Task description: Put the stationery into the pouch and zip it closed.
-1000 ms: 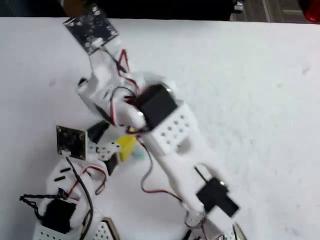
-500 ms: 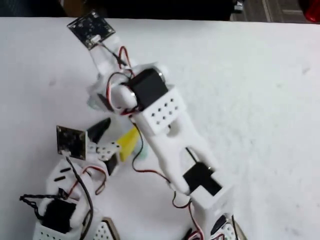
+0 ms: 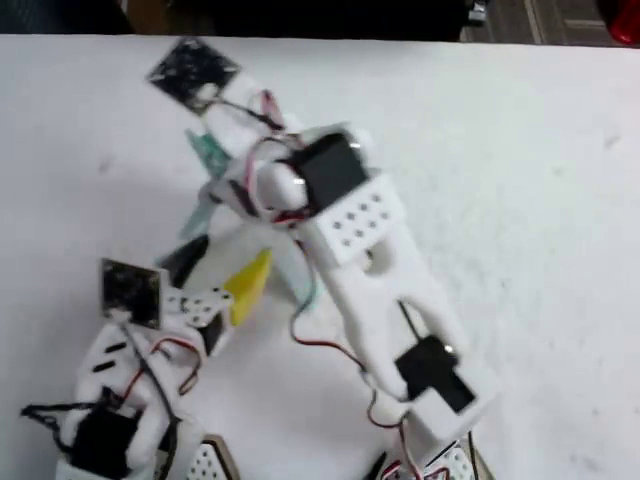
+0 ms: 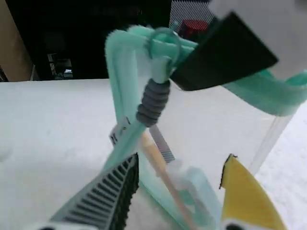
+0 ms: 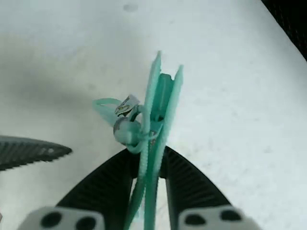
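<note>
At the near-left part of the white table [image 3: 520, 200], the right gripper [image 5: 147, 155] pinches the top edge of the teal-rimmed clear pouch [image 5: 160, 91]. Its dark fingers are pressed flat on the seam and hold the bag upright. The zip pull [image 4: 153, 100], a grey ribbed grip on a teal ring, hangs just beside the clamped spot. Through the clear wall a pale wooden stick [image 4: 156, 163], apparently a pencil, lies slanted inside the pouch. The left gripper [image 4: 182, 163] is spread wide, its ribbed dark finger and yellow finger on either side of the pouch's lower end. Whether they touch it cannot be told.
</note>
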You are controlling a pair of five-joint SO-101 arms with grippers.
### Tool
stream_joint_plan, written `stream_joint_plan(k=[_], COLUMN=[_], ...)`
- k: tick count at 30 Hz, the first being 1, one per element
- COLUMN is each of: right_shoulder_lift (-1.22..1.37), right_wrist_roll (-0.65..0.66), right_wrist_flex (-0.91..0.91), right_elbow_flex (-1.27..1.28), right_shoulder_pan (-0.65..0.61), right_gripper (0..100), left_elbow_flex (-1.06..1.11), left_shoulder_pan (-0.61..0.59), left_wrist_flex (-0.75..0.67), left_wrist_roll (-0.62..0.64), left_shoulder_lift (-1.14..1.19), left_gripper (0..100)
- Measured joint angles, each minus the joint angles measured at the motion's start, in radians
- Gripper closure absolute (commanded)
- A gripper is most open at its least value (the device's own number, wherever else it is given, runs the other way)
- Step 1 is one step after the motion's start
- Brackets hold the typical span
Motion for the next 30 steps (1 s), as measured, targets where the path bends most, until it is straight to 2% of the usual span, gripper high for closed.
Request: stream_joint_plan(k=[3, 5, 10, 13, 18, 21, 26, 30], right_shoulder_lift=[-0.107, -0.178, -0.368, -0.491, -0.605, -0.629, -0.635, -0.649], right_wrist_roll=[0.023, 0.098, 0.391, 0.578, 0.812, 0.876, 0.914, 1.036], right_wrist_flex=[0.002, 0.002, -0.005, -0.054, -0.130, -0.141, -0.141, -0.100], right_elbow_flex=[0.092, 0.169, 0.385, 0.526, 0.664, 0.675, 0.675, 0.675], right_shoulder_pan=[0.058, 0.091, 0.118, 0.120, 0.098, 0.071, 0.048, 0.046], right_gripper=[98.3, 98.3, 98.1, 98.1, 98.1, 98.1, 98.1, 98.1], left_elbow_flex=[-0.100, -0.178, -0.305, -0.308, -0.249, -0.218, -0.250, -0.265], left_shoulder_pan=[-0.031, -0.063, -0.137, -0.144, -0.138, -0.071, 0.037, 0.049], left_wrist_flex=[0.051, 0.072, 0.069, 0.057, -0.020, -0.020, 0.103, 0.140], left_wrist_roll=[-0.014, -0.035, -0.115, -0.166, -0.311, -0.399, -0.502, -0.552], left_shoulder_lift=[-0.009, -0.011, -0.014, -0.014, -0.014, -0.012, -0.014, -0.014], left_gripper=[71, 71, 71, 71, 71, 71, 68, 63])
